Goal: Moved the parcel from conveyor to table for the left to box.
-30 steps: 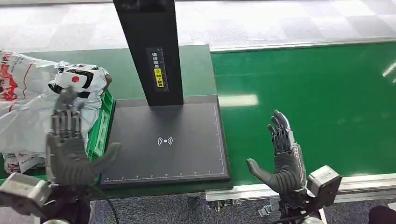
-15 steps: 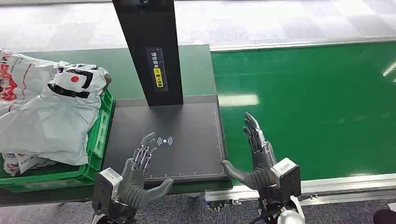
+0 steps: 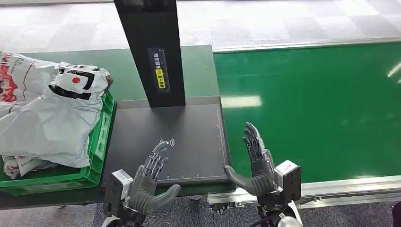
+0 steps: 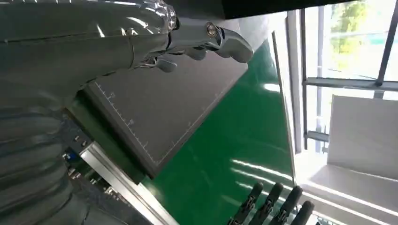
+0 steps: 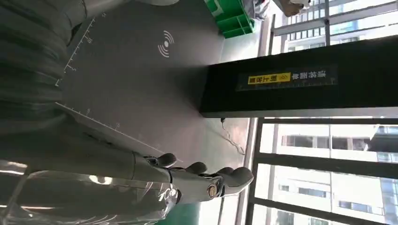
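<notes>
Two hands empty, fingers spread | left hand (image 3: 146,187) back from crate (image 3: 97,142) to bench edge | right hand (image 3: 257,163) waits beside conveyor (image 3: 312,104) | parcel (image 3: 52,113) in crate, bagged.

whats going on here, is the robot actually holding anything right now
No. Both hands are open and hold nothing: the left hand hovers over the near edge of the dark scanning pad, the right hand at the pad's edge by the green conveyor. No parcel lies on the visible conveyor or the pad. Grey-white parcel bags are heaped in the green crate on the left.
</notes>
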